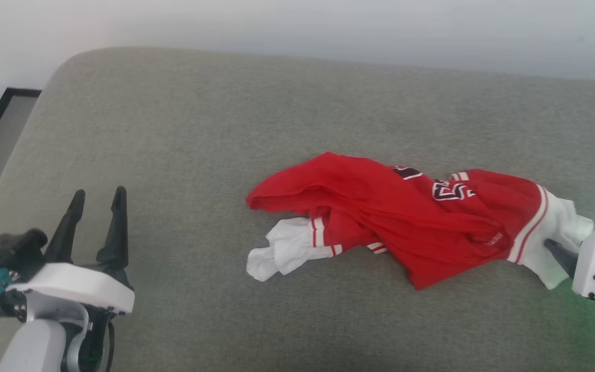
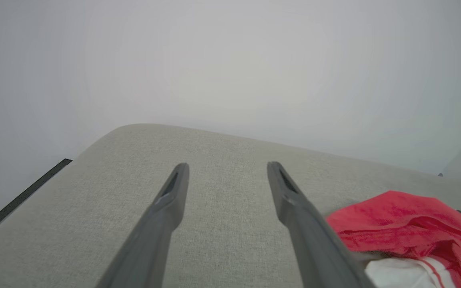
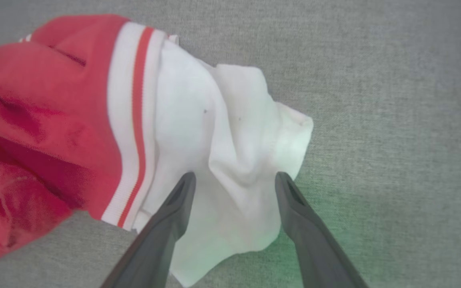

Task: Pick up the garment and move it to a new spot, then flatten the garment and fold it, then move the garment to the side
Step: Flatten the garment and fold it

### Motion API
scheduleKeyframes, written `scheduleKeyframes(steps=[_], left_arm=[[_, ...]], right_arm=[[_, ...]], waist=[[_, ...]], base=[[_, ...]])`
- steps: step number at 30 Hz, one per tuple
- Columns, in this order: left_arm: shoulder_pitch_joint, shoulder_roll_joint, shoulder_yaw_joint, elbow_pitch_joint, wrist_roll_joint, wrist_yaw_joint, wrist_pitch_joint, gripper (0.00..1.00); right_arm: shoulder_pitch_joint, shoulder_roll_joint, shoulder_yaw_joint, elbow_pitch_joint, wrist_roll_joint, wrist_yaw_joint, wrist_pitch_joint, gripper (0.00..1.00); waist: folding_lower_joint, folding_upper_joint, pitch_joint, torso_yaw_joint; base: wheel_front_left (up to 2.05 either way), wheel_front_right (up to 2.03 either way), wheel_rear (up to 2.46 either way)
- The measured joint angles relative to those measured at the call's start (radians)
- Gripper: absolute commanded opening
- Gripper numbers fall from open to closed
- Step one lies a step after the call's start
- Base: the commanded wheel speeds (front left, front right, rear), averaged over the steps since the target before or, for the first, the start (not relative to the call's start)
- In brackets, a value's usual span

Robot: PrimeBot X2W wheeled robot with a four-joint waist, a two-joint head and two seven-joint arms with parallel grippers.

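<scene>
Both my grippers stand spread: right gripper (image 3: 234, 175) straddling the garment's (image 1: 380, 212) white sleeve (image 3: 222, 120) edge, left gripper (image 1: 99, 191) over wide bare cushion (image 1: 199, 129) beside it.

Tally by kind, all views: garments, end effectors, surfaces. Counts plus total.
Garment: 1, the crumpled red garment with white sleeves
End effectors: 2, the left end effector and the right end effector, both open
Surface: 1, the grey cushion
Total: 4

Crumpled red garment (image 1: 406, 222) (white sleeves at both ends), chest lettering seemingly half-hidden.
</scene>
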Motion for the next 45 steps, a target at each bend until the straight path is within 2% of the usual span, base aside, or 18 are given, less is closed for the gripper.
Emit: scheduleKeyframes(steps=[10,24,30,37,45], left_arm=[[-0.053,0.051,-0.049,-0.066,-0.011,-0.018,0.162,1.0],[-0.124,0.118,-0.165,-0.106,-0.039,-0.058,0.455,1.0],[-0.171,0.144,-0.214,-0.088,-0.049,-0.074,0.57,1.0],[-0.241,0.146,-0.284,-0.051,-0.072,-0.089,0.728,1.0],[-0.321,0.147,-0.334,0.013,-0.067,-0.097,0.81,1.0]], right_arm=[[0.0,0.016,0.019,-0.111,0.014,0.0,-0.081,1.0],[0.038,0.108,-0.013,-0.286,-0.015,0.0,-0.249,1.0],[0.048,0.147,-0.05,-0.32,-0.034,0.0,-0.329,1.0],[0.052,0.17,-0.054,-0.34,-0.038,0.0,-0.362,1.0],[0.051,0.183,-0.059,-0.338,-0.034,0.0,-0.376,1.0]], waist=[[0.0,0.0,-0.026,-0.078],[0.0,0.0,-0.022,-0.212],[0.0,0.0,0.004,-0.26],[0.0,0.0,0.031,-0.3],[0.0,0.0,0.052,-0.319]], base=[[0.0,0.0,0.0],[0.0,0.0,0.0],[0.0,0.0,0.0],[0.0,0.0,0.0],[0.0,0.0,0.0]])
